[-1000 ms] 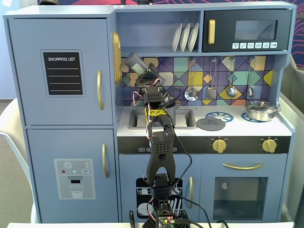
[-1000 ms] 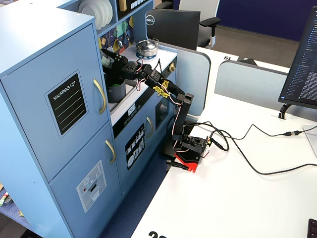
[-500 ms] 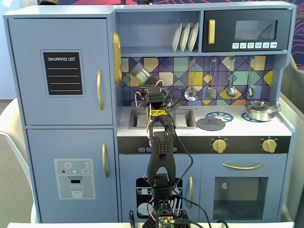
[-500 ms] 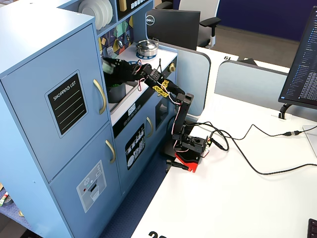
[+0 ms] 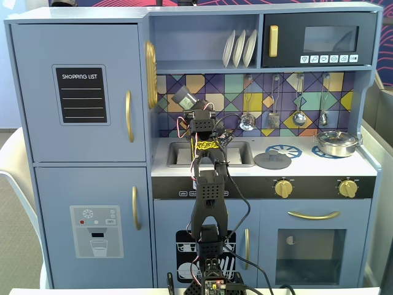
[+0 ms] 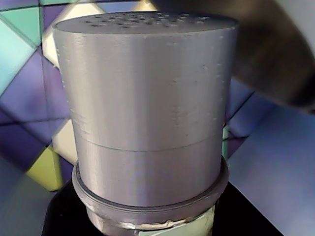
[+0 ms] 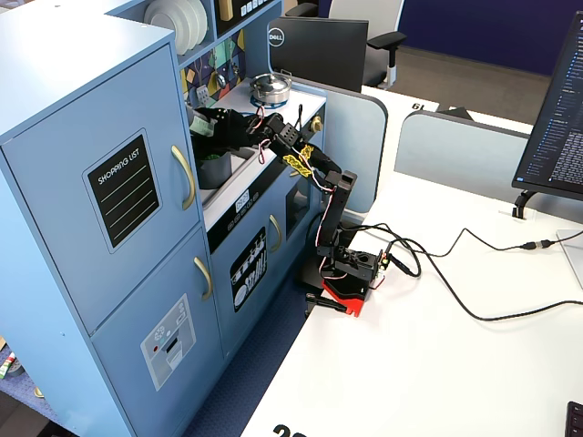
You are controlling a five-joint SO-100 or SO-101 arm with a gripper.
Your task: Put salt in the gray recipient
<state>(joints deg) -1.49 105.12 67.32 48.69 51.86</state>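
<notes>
Blue toy kitchen [image 5: 80, 153] fills the front fixed view, with a tiled backsplash [image 5: 270, 92] of purple, green and yellow behind its counter, and the arm [image 5: 207, 203] rises in front of it from the white table [image 7: 437, 364]. We see the salt [image 5: 182, 96] held up at the backsplash, above the left part of the sink [image 5: 178, 153], tilted with its top toward the upper left. In the wrist view the salt [image 6: 147, 113] nearly fills the picture: a matte gray cylinder with fine ridges, a faint seam round its middle, a wider collar near the bottom and small holes in its flat top. A strip of pale green label shows at the lower edge, but its lettering is cut off. The gripper [image 5: 191, 106] is clamped on the salt, though its fingers are hard to make out behind the servo and wires in the front view. From the side fixed view the salt [image 7: 195, 120] is mostly hidden by the fridge door's edge, just left of the gripper [image 7: 208, 121]. Below it we see the gray recipient [image 7: 215, 170] sitting in the sink, dark and partly hidden, so its handles cannot be told. In the front view the arm covers it. Farther right on the counter lie a flat lid [image 5: 272, 160] and a steel pan [image 5: 336, 142].
</notes>
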